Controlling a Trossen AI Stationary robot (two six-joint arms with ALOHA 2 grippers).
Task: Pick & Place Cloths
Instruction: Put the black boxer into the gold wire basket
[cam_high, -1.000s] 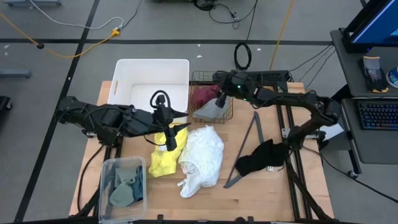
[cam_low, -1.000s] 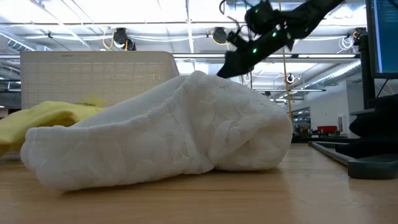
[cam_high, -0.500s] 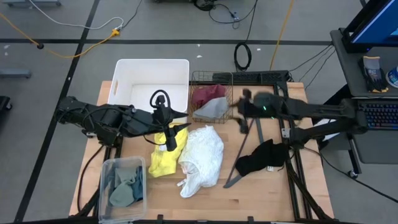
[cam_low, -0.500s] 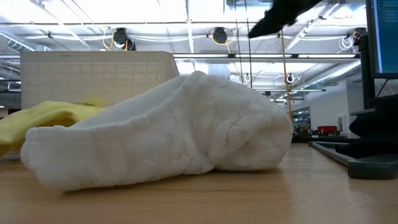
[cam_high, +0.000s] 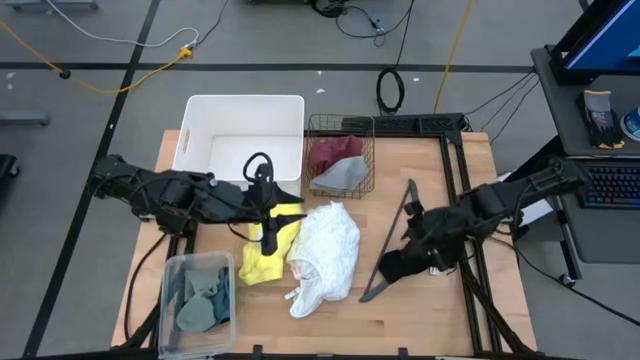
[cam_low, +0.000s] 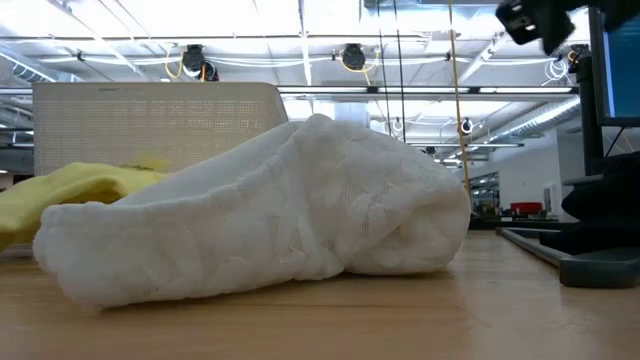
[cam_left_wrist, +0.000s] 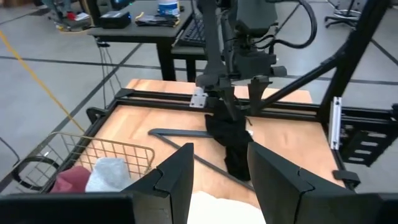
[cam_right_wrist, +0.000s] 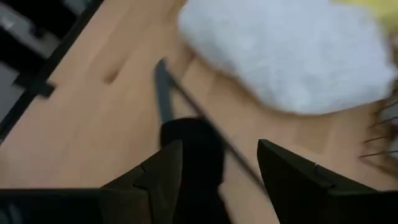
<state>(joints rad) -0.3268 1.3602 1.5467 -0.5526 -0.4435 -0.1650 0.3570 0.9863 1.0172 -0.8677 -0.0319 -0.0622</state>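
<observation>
Two dark arms reach over the wooden surface (cam_high: 330, 320), which carries everything here. At its far edge stands the white plastic bin (cam_high: 243, 110), and just beside it the wire basket (cam_high: 343, 125) holds a maroon cloth (cam_high: 333, 152) with a grey cloth (cam_high: 340, 176) lying against it. Near the middle of the surface the white cloth (cam_high: 325, 255) lies in a crumpled heap, touching the yellow cloth (cam_high: 262, 258) on its left; in the low view the white cloth (cam_low: 270, 215) fills most of the picture with the yellow cloth (cam_low: 60, 195) behind it. A clear container (cam_high: 170, 275) at the front left corner holds teal and sage green cloths (cam_high: 200, 298). On the right side the black cloth (cam_high: 400, 262) lies draped over the thin black angled bar (cam_high: 398, 225). The right claw (cam_high: 418, 232) hangs directly above the black cloth, its fingers spread apart with nothing between them; from its wrist view the black cloth (cam_right_wrist: 198, 155) sits between the two parted fingers, lying across the bar. The left claw (cam_high: 270, 238) hovers over the yellow cloth, partly open and empty, and its wrist view looks across to the black cloth (cam_left_wrist: 230, 140) beneath the other arm.
</observation>
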